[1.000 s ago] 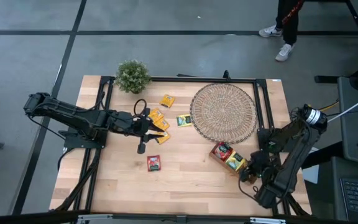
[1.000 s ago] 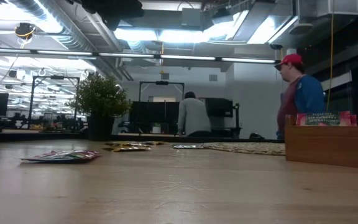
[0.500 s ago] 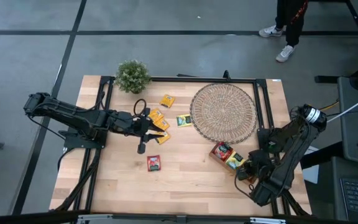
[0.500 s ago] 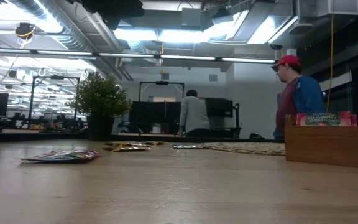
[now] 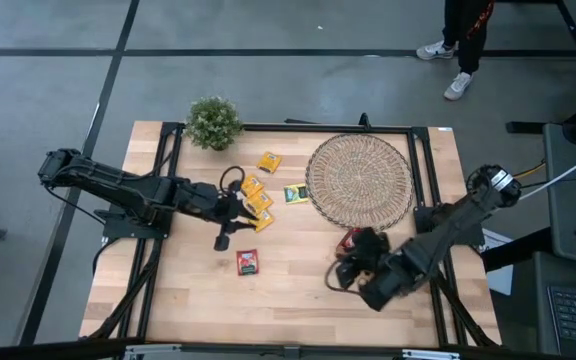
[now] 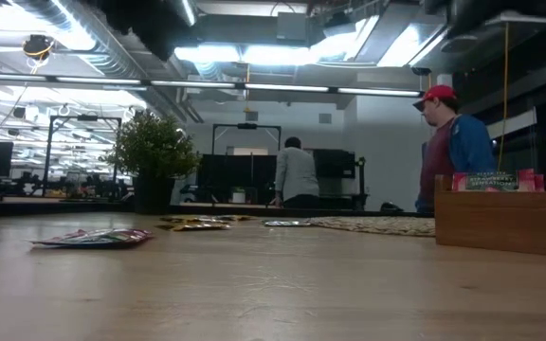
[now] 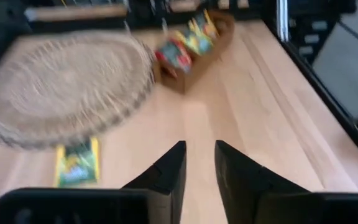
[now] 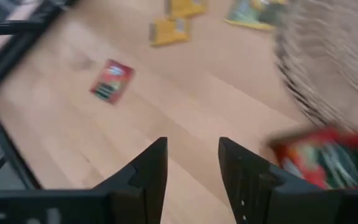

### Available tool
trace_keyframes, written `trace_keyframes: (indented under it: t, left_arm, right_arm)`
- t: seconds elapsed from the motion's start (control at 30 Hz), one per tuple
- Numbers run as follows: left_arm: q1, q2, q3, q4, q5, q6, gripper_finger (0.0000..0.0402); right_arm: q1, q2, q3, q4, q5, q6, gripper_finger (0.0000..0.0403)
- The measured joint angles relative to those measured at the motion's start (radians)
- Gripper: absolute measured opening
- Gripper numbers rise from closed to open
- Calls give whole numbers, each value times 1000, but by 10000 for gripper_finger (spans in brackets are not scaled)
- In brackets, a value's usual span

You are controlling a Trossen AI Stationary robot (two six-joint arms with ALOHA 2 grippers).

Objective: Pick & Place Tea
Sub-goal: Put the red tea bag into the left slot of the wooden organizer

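Several tea sachets lie flat on the wooden table: yellow ones (image 5: 256,195), another yellow one (image 5: 269,161), a green one (image 5: 295,194) beside the round woven mat (image 5: 358,180), and a red one (image 5: 247,262) nearer the front. More sachets stand in the wooden tray (image 7: 188,43). My left gripper (image 5: 240,208) hovers open over the yellow sachets, with nothing between its fingers (image 7: 201,168). My right gripper (image 5: 344,270) hangs open above the table, at the tray's left end, and is also empty (image 8: 193,168). In the high view it hides most of the tray.
A small potted plant (image 5: 214,122) stands at the far left corner. The woven mat fills the far right of the table. Black frame rails (image 5: 168,180) run along the table's sides. People stand in the room behind the table (image 6: 453,142). Bare wood lies along the near edge (image 5: 268,310).
My right arm has swung from the tray's near right end toward the table's left, rising, and now hangs over the tray's left end. My left gripper has stayed over the yellow sachets. No sachet has moved.
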Motion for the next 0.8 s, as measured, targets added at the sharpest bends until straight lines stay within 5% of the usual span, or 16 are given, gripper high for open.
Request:
trace_keyframes:
  t: [0.17, 0.37, 0.8]
  left_arm:
    - [-18, 0, 0, -153, 106, -15, 76]
    - [-88, 0, 0, -273, 76, -82, 68]
    - [-217, 85, -129, -163, -99, -145, 37]
  right_arm:
    - [-89, 18, -2, 218, -21, -285, 145]
    - [-164, 94, -3, 457, -74, -518, 137]
    - [-249, 284, -4, 709, -245, -621, 45]
